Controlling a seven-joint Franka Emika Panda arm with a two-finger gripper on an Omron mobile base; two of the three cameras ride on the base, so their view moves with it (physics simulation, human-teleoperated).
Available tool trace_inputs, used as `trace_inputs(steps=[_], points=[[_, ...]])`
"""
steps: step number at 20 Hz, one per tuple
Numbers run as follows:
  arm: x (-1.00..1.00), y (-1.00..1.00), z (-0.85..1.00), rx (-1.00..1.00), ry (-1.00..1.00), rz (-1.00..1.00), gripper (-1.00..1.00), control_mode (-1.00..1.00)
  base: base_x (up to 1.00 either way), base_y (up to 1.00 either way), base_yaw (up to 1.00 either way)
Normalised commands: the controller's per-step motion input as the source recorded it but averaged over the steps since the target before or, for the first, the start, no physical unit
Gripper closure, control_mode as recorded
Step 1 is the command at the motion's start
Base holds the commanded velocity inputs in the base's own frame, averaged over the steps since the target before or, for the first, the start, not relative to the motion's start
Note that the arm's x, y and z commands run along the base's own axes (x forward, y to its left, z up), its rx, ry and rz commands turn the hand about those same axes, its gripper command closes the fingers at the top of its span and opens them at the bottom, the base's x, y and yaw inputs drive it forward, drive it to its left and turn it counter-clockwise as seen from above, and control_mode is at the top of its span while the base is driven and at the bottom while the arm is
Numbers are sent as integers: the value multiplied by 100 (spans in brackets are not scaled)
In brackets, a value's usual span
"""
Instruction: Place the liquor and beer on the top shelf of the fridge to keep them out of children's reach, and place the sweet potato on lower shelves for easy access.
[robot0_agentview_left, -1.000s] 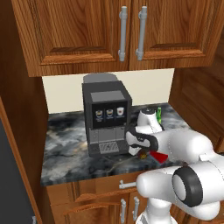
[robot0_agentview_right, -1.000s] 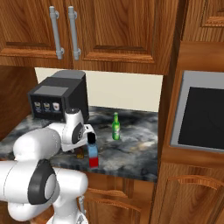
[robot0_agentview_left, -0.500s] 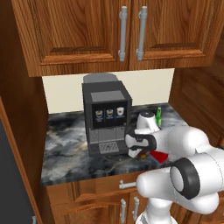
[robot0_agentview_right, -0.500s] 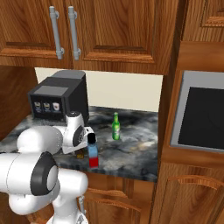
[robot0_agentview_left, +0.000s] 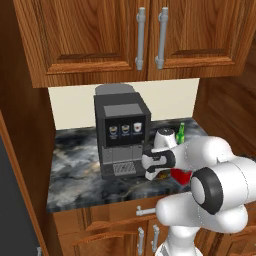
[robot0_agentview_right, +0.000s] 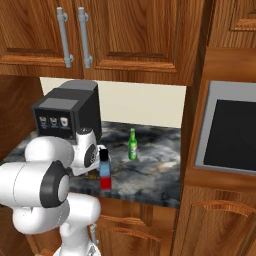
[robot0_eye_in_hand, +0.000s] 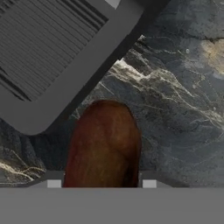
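Note:
The sweet potato (robot0_eye_in_hand: 105, 144), reddish-brown, lies on the dark marble counter (robot0_eye_in_hand: 175, 87) beside the coffee machine's front right corner. My gripper (robot0_eye_in_hand: 101, 183) points down over it, with a fingertip against each side of the tuber. In the left base view the gripper (robot0_agentview_left: 153, 175) sits low at the counter's front. The liquor (robot0_agentview_right: 105, 172), a red bottle with a blue shoulder, stands just right of my hand. Further back stands the green beer (robot0_agentview_right: 132, 145), upright. The fridge and its top shelf are out of view.
The black coffee machine (robot0_agentview_left: 121, 135) stands close on the left of my hand. Wooden wall cabinets (robot0_agentview_left: 145, 35) hang above the counter. A tall wooden unit with a built-in dark panel (robot0_agentview_right: 230, 135) bounds the counter on the right.
The fingers have closed in from wide open onto the sweet potato's sides. The arm has clearly moved; the beer stands where it was, but the liquor has shifted slightly.

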Motion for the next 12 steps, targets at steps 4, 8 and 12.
trace_inputs(steps=[4,8,12], points=[[0,0,-4,0,0,9,100,-100,0,0,0],[-2,-1,1,0,0,7,100,-100,0,0,0],[-8,-3,11,0,-4,5,100,-100,0,0,0]])
